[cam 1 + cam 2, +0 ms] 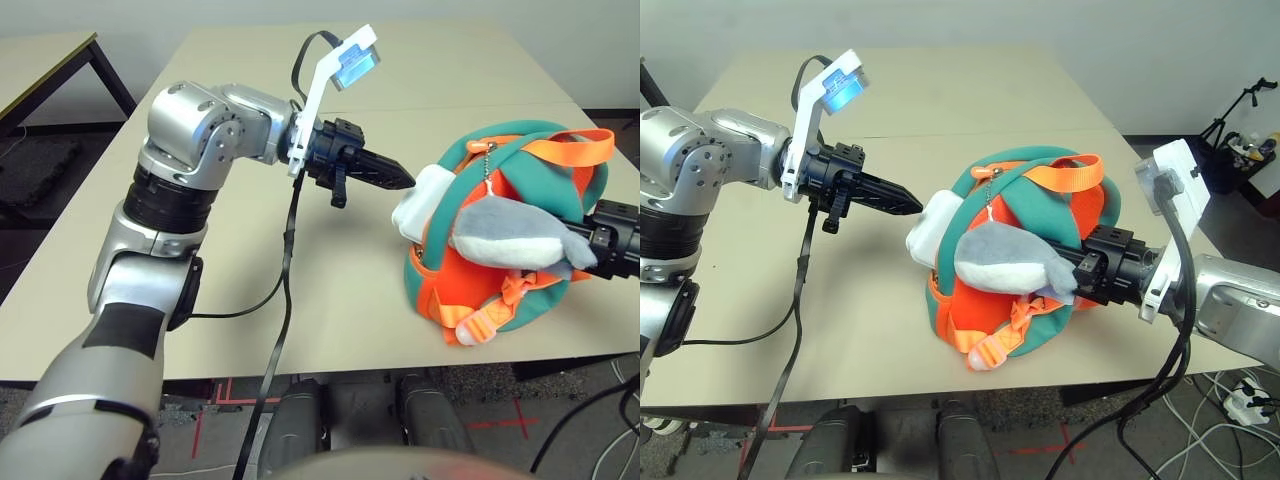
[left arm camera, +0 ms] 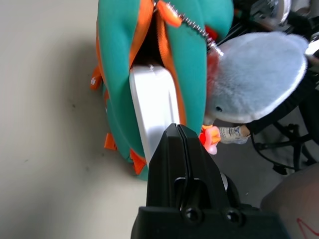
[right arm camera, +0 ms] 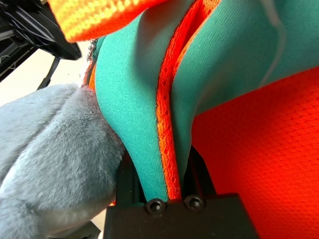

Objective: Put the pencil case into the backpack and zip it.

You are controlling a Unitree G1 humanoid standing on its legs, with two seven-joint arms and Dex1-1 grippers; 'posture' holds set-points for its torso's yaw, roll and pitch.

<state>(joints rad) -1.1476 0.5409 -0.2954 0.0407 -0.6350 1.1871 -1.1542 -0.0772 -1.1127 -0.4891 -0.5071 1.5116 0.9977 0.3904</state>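
The left gripper (image 1: 405, 182) hangs pinched shut on nothing, just short of the pencil case (image 1: 420, 205) — smooth, white, round-cornered, half sunk in the soft teal backpack (image 1: 1040, 180), which sits near the table's (image 1: 250, 90) front right. The left wrist view shows the case wedged in the orange-trimmed zipper mouth. A grey plush fish (image 1: 1005, 260) lies across the front. The right gripper (image 3: 164, 172) clamps a teal fold.

The backpack (image 1: 1025, 255) is small and rounded, teal with an orange front panel and orange straps, lying tipped on the table with its orange-trimmed zipper mouth gaping open toward the robot's left. The pencil case (image 1: 930, 228), flat, white and round-cornered, sticks partway out of that opening, its far end hidden inside.
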